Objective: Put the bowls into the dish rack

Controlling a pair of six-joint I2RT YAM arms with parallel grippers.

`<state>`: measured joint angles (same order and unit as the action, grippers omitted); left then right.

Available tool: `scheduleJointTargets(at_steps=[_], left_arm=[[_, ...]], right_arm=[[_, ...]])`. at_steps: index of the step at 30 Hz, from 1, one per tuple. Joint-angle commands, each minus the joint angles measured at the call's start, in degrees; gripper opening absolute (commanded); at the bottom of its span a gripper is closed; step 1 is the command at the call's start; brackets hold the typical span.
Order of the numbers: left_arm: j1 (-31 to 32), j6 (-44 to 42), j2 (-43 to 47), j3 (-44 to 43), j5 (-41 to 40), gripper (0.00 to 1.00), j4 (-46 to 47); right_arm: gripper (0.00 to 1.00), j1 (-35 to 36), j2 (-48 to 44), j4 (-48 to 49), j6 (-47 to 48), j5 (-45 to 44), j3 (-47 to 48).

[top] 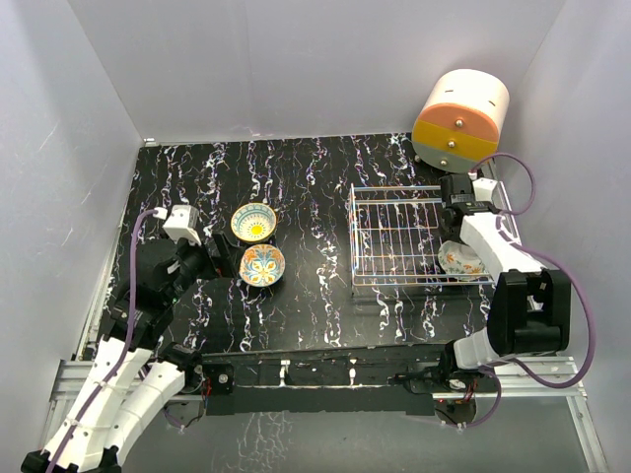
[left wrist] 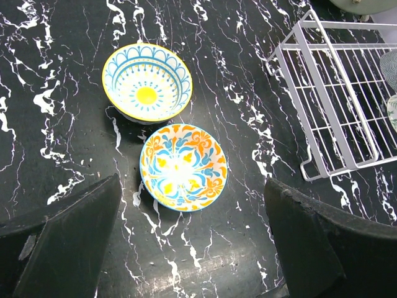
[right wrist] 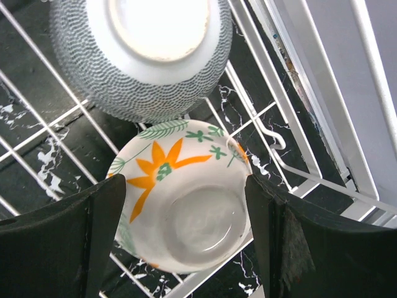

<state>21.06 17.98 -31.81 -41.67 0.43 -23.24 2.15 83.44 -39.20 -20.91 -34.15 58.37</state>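
Observation:
Two painted bowls sit upright on the black marble table: a yellow-and-blue one (top: pixel 254 222) (left wrist: pixel 147 82) and an orange-and-blue one (top: pixel 262 264) (left wrist: pixel 183 166) just in front of it. My left gripper (top: pixel 212 259) (left wrist: pixel 192 248) is open and empty, hovering just short of the orange-and-blue bowl. The wire dish rack (top: pixel 399 236) (left wrist: pixel 338 99) stands to the right. In its right end lie a speckled grey bowl (right wrist: pixel 141 53) and a white bowl with an orange flower (right wrist: pixel 186 198) (top: pixel 460 259), both bottom up. My right gripper (right wrist: pixel 186 248) is open, its fingers above either side of the flowered bowl.
A round cream, orange and yellow drawer unit (top: pixel 460 118) stands behind the rack at the back right. White walls close in the table on three sides. The rack's outer rim (right wrist: pixel 322 124) runs close to the right wall.

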Motion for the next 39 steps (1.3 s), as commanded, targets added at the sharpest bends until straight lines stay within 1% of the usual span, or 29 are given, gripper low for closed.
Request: scheduleJointTargets(at_steps=[1, 7, 10, 12, 15, 20, 24, 28, 33, 39], left_arm=[[0.3, -0.5, -0.7, -3.0, -0.4, 0.97, -1.5], [0.3, -0.1, -4.2, -5.8, 0.9, 0.97, -3.4], [0.3, 0.6, -5.3, -6.8, 1.2, 0.97, -3.9], [0.3, 1.3, -5.7, -7.1, 0.8, 0.97, -4.1], [0.3, 2.1, -7.0, -8.1, 0.3, 0.97, -5.2], [0.3, 3.3, -9.9, -11.3, -0.2, 0.97, -6.5], [0.3, 4.0, -10.9, -11.8, -1.4, 0.97, -6.2], [0.3, 4.9, -11.1, -10.3, -1.6, 0.97, -5.3], [0.3, 4.6, -11.0, -9.2, -1.5, 0.97, -5.9], [0.3, 4.0, -8.6, -8.9, -2.9, 0.97, -7.9]], right_arm=[[0.81, -2.0, -3.6, 5.1, -0.7, 0.7, -1.7], [0.80, -2.0, -11.4, 8.6, 1.0, 4.6, -4.5], [0.80, -2.0, -14.3, 10.3, 2.0, 5.8, -5.9], [0.80, -2.0, -15.6, 10.3, 2.0, 8.1, -5.6], [0.80, -2.0, -16.3, 11.2, 2.7, 14.3, -5.7], [0.80, -2.0, -17.7, 13.5, 3.1, 26.6, -9.0], [0.81, -2.0, -18.1, 14.7, 4.7, 31.0, -10.4], [0.81, -2.0, -17.5, 15.8, 5.1, 35.0, -10.9], [0.81, -2.0, -13.4, 17.3, 4.3, 37.5, -11.7], [0.81, -2.0, -9.9, 16.4, 3.1, 33.7, -11.7]])
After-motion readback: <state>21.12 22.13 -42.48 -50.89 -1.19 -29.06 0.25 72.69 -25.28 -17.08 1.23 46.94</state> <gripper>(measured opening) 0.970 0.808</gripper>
